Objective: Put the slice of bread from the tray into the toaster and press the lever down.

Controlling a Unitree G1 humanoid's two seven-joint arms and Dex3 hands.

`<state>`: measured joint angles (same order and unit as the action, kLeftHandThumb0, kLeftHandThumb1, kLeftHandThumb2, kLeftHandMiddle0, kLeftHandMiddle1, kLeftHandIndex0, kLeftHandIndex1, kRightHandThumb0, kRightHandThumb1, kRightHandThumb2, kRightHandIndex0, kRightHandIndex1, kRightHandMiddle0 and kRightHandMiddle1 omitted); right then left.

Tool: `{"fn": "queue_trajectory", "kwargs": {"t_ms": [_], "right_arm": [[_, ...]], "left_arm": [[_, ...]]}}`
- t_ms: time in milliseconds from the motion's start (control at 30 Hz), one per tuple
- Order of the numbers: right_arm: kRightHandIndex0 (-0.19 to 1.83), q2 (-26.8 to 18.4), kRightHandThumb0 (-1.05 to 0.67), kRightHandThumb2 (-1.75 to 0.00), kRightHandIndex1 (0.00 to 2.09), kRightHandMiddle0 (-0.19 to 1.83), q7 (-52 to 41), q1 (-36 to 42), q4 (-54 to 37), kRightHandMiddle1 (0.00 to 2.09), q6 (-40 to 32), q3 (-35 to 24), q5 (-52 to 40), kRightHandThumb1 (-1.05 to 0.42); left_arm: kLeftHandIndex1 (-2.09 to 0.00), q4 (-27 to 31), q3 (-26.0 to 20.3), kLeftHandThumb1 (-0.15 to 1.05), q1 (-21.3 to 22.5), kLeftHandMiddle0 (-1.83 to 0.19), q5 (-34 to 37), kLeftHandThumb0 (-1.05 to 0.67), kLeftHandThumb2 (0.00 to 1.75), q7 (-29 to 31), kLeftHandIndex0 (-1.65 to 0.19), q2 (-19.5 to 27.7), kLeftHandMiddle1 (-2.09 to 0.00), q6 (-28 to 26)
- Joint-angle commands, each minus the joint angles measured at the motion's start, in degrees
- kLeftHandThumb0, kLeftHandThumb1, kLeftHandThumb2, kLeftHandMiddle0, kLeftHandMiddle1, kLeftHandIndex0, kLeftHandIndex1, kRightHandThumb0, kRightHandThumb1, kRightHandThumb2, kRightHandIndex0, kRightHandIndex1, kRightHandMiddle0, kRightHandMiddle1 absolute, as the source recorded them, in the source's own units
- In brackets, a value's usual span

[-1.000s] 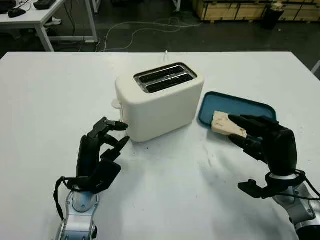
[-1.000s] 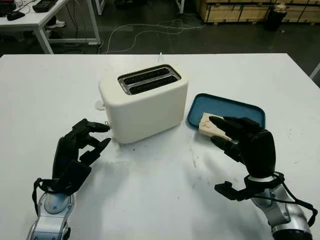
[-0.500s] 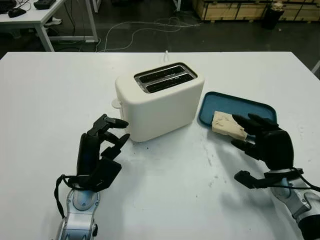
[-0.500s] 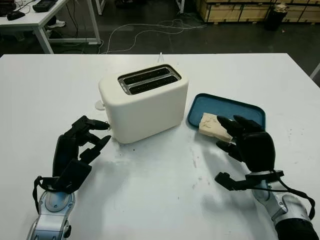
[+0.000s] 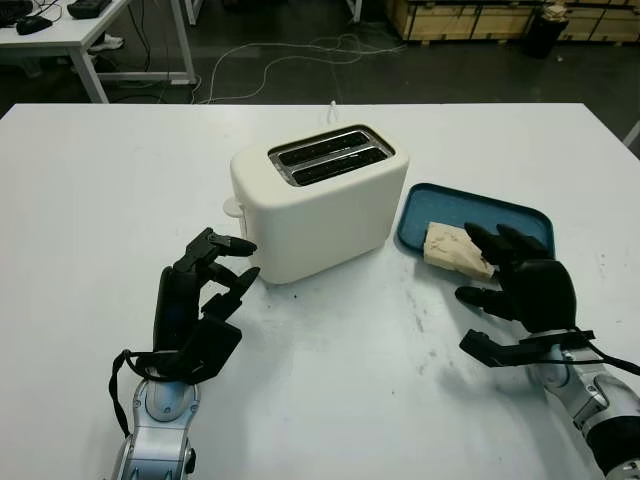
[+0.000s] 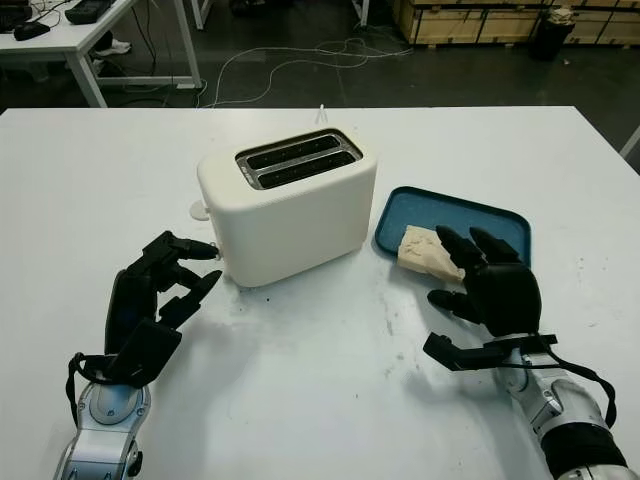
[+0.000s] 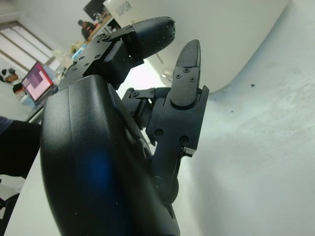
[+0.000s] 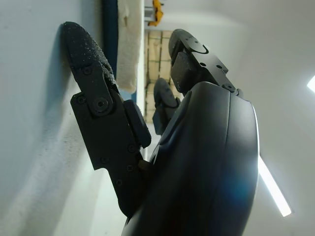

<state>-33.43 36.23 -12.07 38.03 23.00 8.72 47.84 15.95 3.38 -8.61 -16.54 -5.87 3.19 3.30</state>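
The bread slice [image 5: 448, 248] lies at the near left end of the teal tray [image 5: 478, 206], to the right of the cream toaster [image 5: 318, 200]. My right hand [image 5: 485, 266] is open at the slice's right end. Its fingers reach over the tray and its thumb [image 8: 83, 49] is low by the tray's front rim. In the right wrist view the slice [image 8: 129, 44] stands just beyond the thumb. My left hand [image 5: 240, 258] is nearly closed beside the toaster's front left corner, near the small white lever [image 5: 232, 207]. Both toaster slots are dark, with nothing in them.
The white table [image 5: 330, 380] has free room in front of the toaster and between my hands. The toaster's cable [image 5: 331, 107] runs off the far edge. Beyond the table are another table [image 5: 90, 30] and wooden crates [image 5: 470, 18].
My right hand has sunk toward the table and turned, with its thumb now down by the tray's front rim. The bread, toaster and left hand have not moved.
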Motion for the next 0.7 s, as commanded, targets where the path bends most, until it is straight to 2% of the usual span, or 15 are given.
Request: {"fn": "queue_trajectory", "kwargs": {"t_ms": [0,233,533,667], "right_arm": [[0.37,-0.8,-0.71,-0.01,0.01,0.38,2.1,-1.6,1.6,0.01,-0.9,1.2,0.5,-0.80],[0.42,-1.1,-0.60,0.00,0.02,0.43,6.7,-5.4,6.1,0.02,-2.0,6.0,2.7,-0.82],[0.44,-1.4,-0.57,0.00,0.02,0.44,5.5,-8.8,9.1,0.01,-4.6,10.5,3.4,-0.83],[0.45,-2.5,-0.58,-0.01,0.02,0.45,-0.1,-7.9,5.2,0.01,-5.2,10.6,1.7,-0.83]], "left_arm": [[-1.14,-0.1,0.3,0.92,-0.2,-0.58,-0.2,-0.25,0.23,-0.2,-0.51,0.1,-1.57,0.7],[-1.13,-0.4,0.3,0.92,-0.1,-0.59,-0.1,-0.25,0.22,-0.4,-0.51,-0.1,-1.56,1.2],[-1.14,-0.8,0.0,0.92,0.0,-0.59,0.6,-0.24,0.22,-0.6,-0.52,-0.3,-1.56,2.4],[-1.15,-1.2,0.0,0.92,-0.1,-0.58,1.5,-0.25,0.22,-0.7,-0.52,-0.7,-1.58,3.6]]}}
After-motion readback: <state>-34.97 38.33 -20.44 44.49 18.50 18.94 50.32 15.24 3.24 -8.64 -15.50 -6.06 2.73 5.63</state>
